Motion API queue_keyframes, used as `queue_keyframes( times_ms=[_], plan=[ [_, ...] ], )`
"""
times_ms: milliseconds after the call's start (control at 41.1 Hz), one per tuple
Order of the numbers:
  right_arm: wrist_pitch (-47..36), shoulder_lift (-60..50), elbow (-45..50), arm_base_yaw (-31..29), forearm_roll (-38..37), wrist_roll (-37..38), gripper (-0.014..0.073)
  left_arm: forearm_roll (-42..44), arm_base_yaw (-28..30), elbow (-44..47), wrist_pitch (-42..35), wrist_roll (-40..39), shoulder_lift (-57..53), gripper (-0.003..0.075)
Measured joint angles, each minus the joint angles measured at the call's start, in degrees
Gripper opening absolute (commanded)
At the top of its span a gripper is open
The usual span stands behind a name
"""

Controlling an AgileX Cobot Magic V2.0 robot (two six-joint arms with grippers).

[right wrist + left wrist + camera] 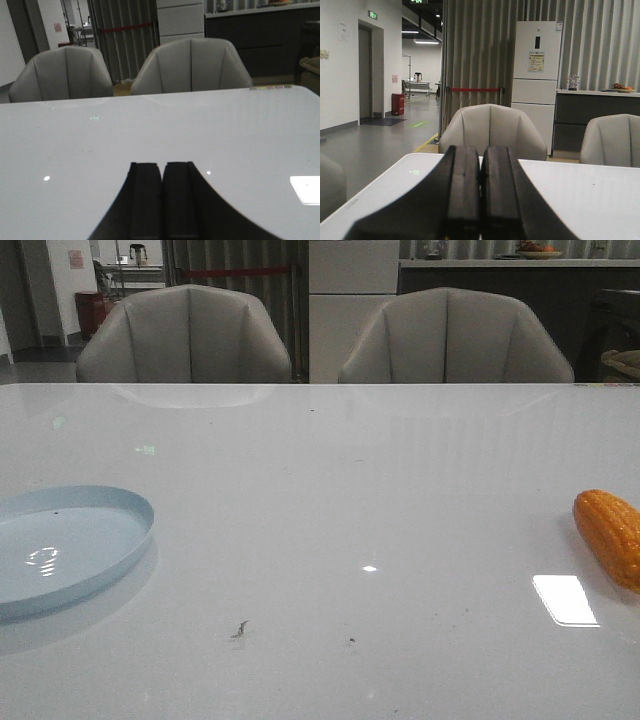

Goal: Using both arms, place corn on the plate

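Note:
The orange-yellow corn (611, 535) lies on the white table at the right edge of the front view, partly cut off by the frame. The pale blue plate (95, 508) sits at the left edge, with nothing on it. Neither arm shows in the front view. My left gripper (480, 150) is shut with nothing between its black fingers and points level over the table toward the chairs. My right gripper (162, 166) is also shut and holds nothing, above bare table. Corn and plate do not show in either wrist view.
Two grey chairs (185, 335) (455, 335) stand behind the table's far edge. A white fridge (536, 80) and a dark counter (600, 117) are beyond. A bright light reflection (565, 600) lies on the table near the corn.

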Motion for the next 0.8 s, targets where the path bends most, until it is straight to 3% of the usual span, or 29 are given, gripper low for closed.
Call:
queue_keyframes(
  times_ms=[268, 511, 803],
  plan=[
    [12.2, 1.7, -17.8, 0.0, 0.1, 0.0, 0.0026, 2.5, 0.0, -13.5, 12.2, 0.0, 0.3, 0.0094],
    [16.8, 18.7, -35.0, 0.0, 0.1, 0.0, 0.0026, 4.5, 0.0, -27.0, 18.1, 0.0, 11.6, 0.0094],
    [20.6, 38.3, -36.9, 0.0, 0.1, 0.0, 0.0026, 4.4, 0.0, -28.2, 19.8, 0.0, 29.5, 0.0094]
  ],
)
